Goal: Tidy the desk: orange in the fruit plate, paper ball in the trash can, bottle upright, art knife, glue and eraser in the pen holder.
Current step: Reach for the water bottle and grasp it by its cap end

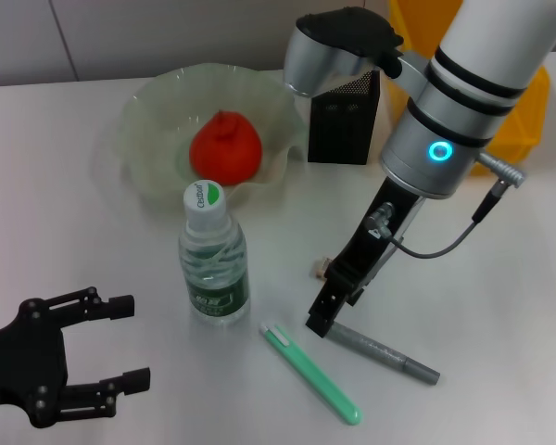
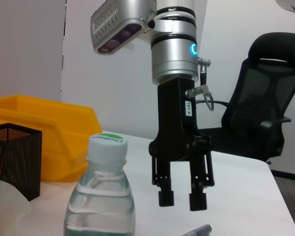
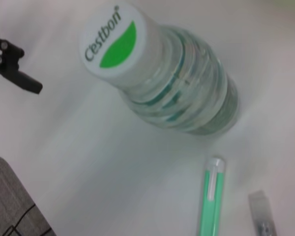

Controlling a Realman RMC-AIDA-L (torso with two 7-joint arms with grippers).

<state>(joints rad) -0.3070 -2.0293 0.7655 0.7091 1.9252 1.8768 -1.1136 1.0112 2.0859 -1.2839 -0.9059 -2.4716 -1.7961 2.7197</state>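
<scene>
Progress is well advanced in the head view: the orange [image 1: 225,146] lies in the fruit plate [image 1: 148,111], the bottle [image 1: 212,255] stands upright, while a green tool [image 1: 311,373] and a grey one [image 1: 382,352] lie on the bench [image 1: 500,306]. The left gripper [image 1: 125,341] is parked, spread apart.

In the left wrist view, the right gripper [image 2: 182,198] hangs parted over the grey tool, the pen holder [image 2: 14,157] before the trash can [image 2: 54,132].

In the right wrist view, both tools are unpicked.

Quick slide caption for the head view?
Right gripper hovers open over a grey pen; bottle upright, orange in plate.
</scene>
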